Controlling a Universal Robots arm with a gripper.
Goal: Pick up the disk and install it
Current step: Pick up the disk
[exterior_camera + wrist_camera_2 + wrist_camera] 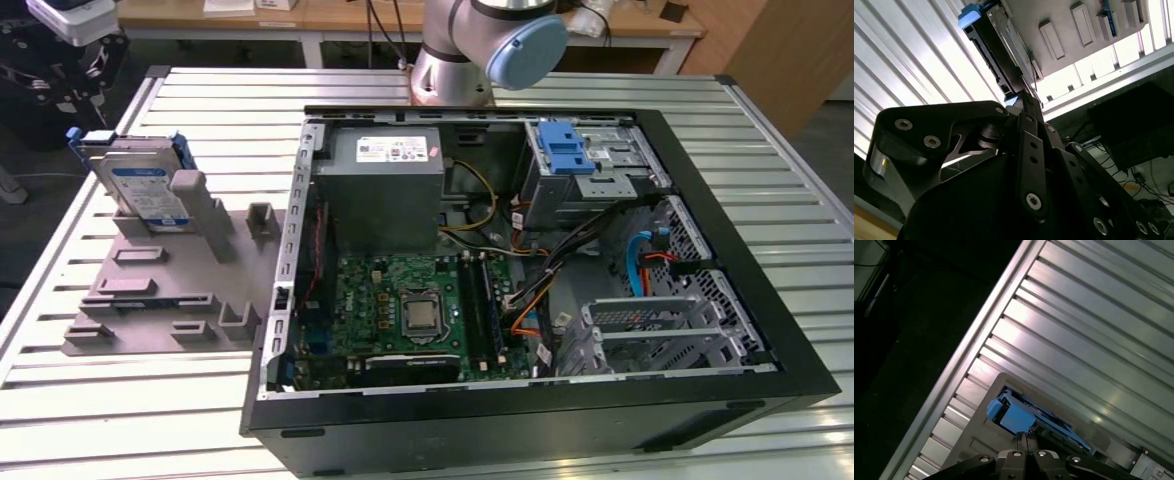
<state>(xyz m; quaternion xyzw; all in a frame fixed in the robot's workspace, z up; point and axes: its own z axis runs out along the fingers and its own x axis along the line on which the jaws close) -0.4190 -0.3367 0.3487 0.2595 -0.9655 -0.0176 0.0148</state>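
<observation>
The disk stands on edge in a grey holder on the table, at the exterior view's left of the open computer case. It is silver with a white-and-blue label and a blue caddy around it. In the first wrist view my gripper is shut with its fingertips pressed together and nothing between them, close to the disk's blue caddy corner. The second wrist view looks along the gripper's black linkage to the disk standing just past the fingertips.
The case lies open with a grey power supply, a green motherboard, cables and a blue latch on the drive cage. The arm's base stands behind the case. The ribbed metal table ends close beyond the holder.
</observation>
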